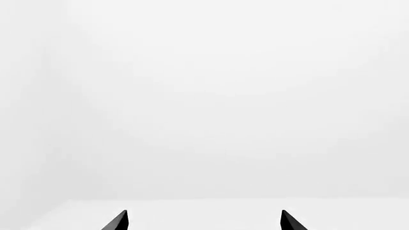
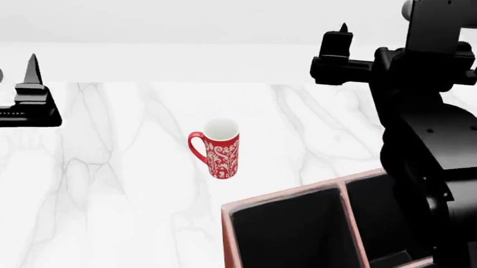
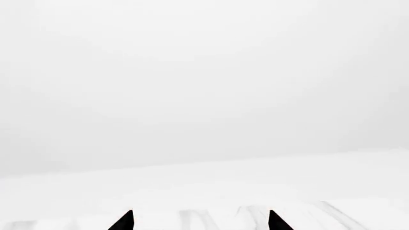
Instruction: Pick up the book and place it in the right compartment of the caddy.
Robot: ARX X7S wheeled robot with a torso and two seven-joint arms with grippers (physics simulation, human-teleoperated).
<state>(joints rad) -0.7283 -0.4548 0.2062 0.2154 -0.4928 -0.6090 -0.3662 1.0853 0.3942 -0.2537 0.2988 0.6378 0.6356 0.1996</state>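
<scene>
The head and wrist views show both grippers, left (image 1: 203, 221) and right (image 3: 199, 221), spread apart and empty. Below the right gripper, the head view shows the caddy (image 2: 287, 196); the mug (image 2: 220, 148) stands between the arms. No book shows.

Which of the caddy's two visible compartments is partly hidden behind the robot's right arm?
The right compartment of the caddy: the right arm covers its far side, while the left compartment next to it shows its black inside openly.
</scene>
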